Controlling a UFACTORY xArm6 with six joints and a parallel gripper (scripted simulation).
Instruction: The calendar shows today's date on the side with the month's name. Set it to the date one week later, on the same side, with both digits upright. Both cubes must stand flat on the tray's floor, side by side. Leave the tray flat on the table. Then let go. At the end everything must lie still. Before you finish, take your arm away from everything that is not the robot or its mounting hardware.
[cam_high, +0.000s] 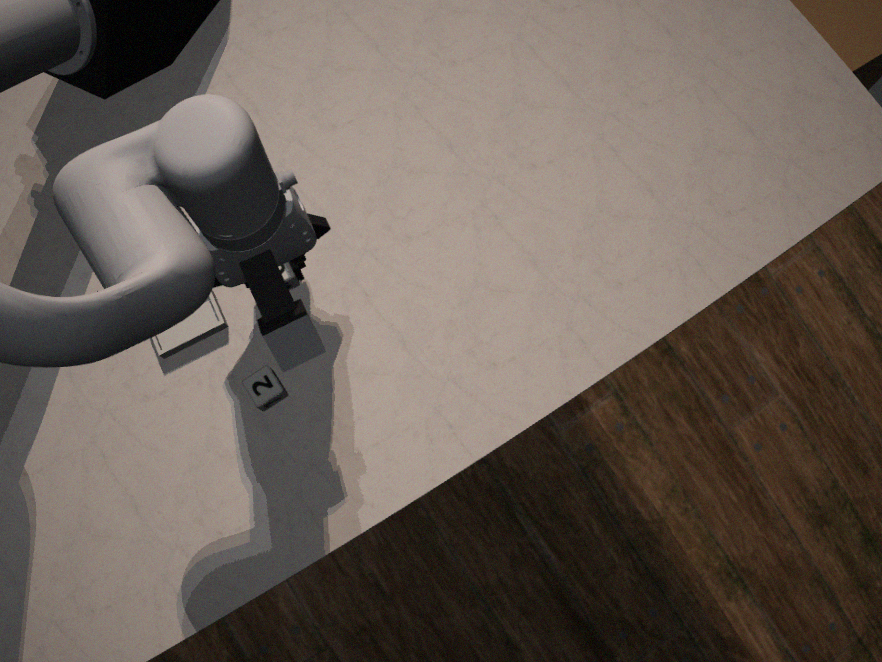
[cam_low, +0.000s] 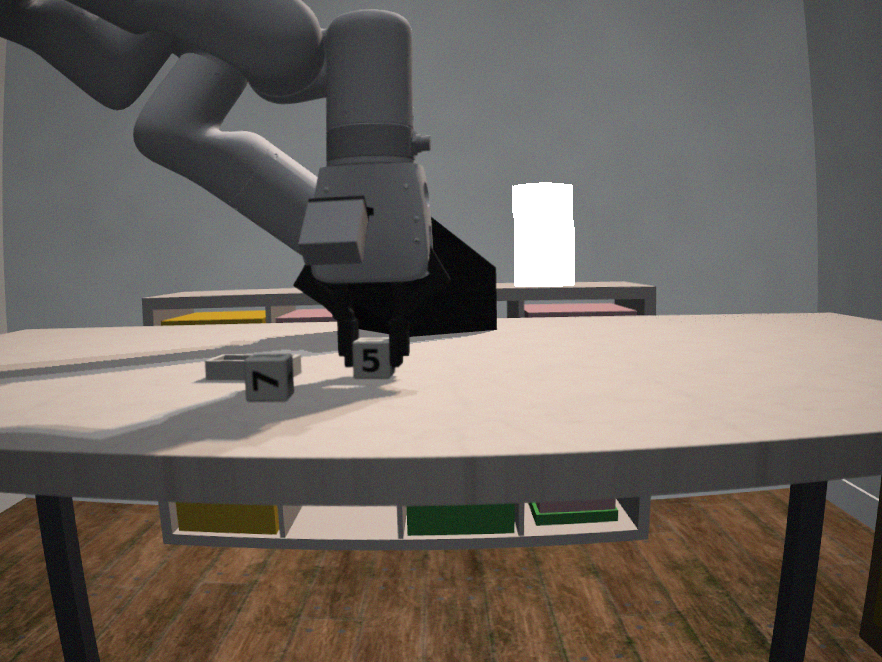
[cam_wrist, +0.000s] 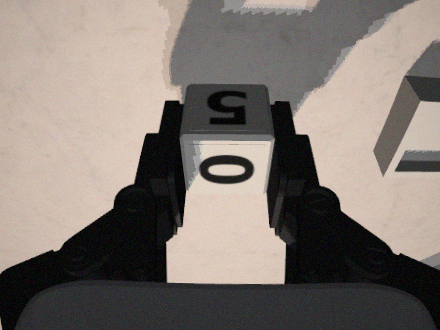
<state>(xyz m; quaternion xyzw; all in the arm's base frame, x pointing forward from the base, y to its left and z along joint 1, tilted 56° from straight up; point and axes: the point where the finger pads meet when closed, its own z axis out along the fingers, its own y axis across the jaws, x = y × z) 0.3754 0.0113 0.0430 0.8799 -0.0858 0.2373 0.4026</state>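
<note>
Glowing lamp (cam_low: 543, 235) behind pale table (cam_high: 569, 213) (cam_low: 605, 399) (cam_wrist: 65, 100)

A plain blue-grey wall (cam_low: 655, 142) rises behind a low grey-framed shelf unit (cam_low: 646, 293) that has yellow, pink and green boxes in its compartments. On its top board stands a glowing white cylindrical lamp (cam_low: 543, 235). In front is a pale, faintly veined table (cam_high: 569, 178) (cam_low: 641, 384) (cam_wrist: 60, 100) with a grey edge and dark legs, on a brown wood-plank floor (cam_high: 641, 513) (cam_low: 455, 605). Grey shadows cross the tabletop.
</note>
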